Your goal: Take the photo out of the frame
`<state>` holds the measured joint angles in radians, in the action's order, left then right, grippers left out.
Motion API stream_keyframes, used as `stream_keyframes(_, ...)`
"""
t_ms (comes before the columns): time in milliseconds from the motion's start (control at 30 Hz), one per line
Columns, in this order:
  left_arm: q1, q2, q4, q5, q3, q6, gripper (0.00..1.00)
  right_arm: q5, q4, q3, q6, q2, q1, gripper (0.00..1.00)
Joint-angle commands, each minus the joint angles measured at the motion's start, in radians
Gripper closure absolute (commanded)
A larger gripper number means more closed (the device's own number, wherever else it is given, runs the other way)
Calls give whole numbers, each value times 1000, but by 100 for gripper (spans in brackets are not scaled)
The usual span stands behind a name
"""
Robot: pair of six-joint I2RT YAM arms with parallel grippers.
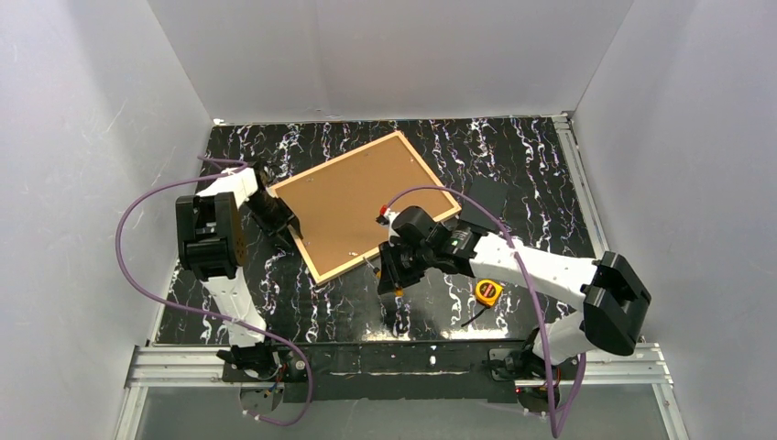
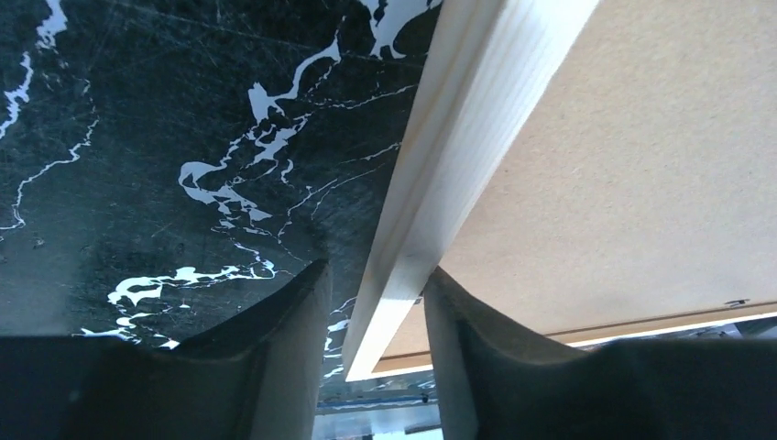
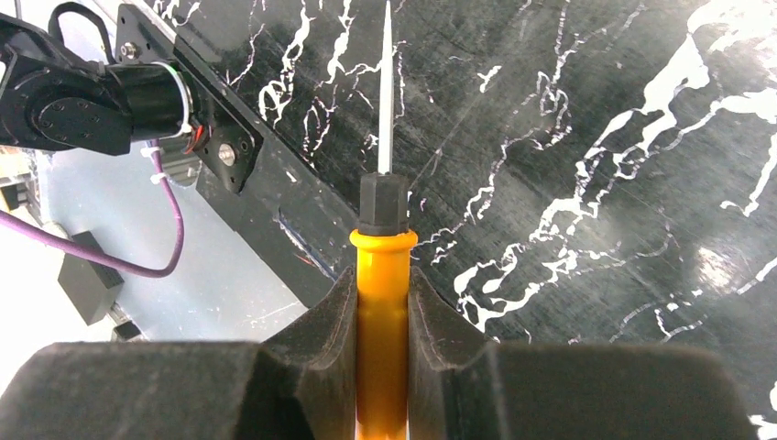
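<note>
The frame [image 1: 334, 160] is being kept face down on the surface [image 1: 513, 156], with the photo [image 1: 362, 202] seated inside it, brown backing upward. Its left corner strip is being straddled by the spread left claw [image 2: 376, 270], not clamped. An orange-handled screwdriver [image 3: 382, 202] is being pinched by the right claw [image 3: 382, 275] just beside the frame's near edge.

You have two robot arms at one table [image 1: 522, 151]: a left arm [image 1: 215, 240] and a right arm [image 1: 550, 268], with one left gripper [image 2: 376, 275] and one right gripper [image 3: 382, 280]. There is one frame [image 1: 335, 159], one photo [image 1: 362, 202], one screwdriver [image 3: 382, 247], one tape measure [image 1: 487, 292], one black rectangle [image 1: 486, 194] and two purple cables [image 1: 124, 266].
</note>
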<state>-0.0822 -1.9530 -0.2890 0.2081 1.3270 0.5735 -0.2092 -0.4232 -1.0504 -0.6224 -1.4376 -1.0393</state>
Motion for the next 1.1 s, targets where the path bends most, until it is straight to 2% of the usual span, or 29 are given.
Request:
stream_keyframes(0, -5, 16, -203, -59, -10, -44, 65, -10, 65, -33, 0, -46, -35, 99)
stream_keyframes(100, -4, 29, -253, -40, -14, -61, 81, -9, 26, -100, 41, -116, -54, 99)
stream_keyframes(167, -5, 62, -262, -21, -52, -64, 87, -8, -7, -162, 97, -172, -68, 99)
stream_keyframes(300, -4, 173, -247, 23, -180, -63, 90, -37, -44, -275, 214, -261, -91, 99)
stream_keyframes(467, -4, 301, -238, 88, -314, -51, 90, -108, -151, -475, 253, -415, -91, 99)
stream_keyframes(500, -6, 317, -240, 95, -327, -49, 89, -125, -173, -511, 255, -446, -91, 99)
stream_keyframes(600, -11, 346, -249, 109, -346, -47, 68, -155, -235, -600, 253, -529, -91, 99)
stream_keyframes(733, -29, 365, -251, 124, -342, -54, 54, -164, -284, -687, 251, -614, -92, 99)
stream_keyframes(800, -42, 350, -260, 134, -330, -64, 43, -165, -300, -724, 239, -646, -93, 99)
stream_keyframes(933, -83, 319, -262, 130, -320, -70, 37, -154, -336, -781, 206, -708, -104, 99)
stream_keyframes(1067, -104, 280, -229, 131, -319, -57, 40, -146, -354, -829, 164, -759, -127, 99)
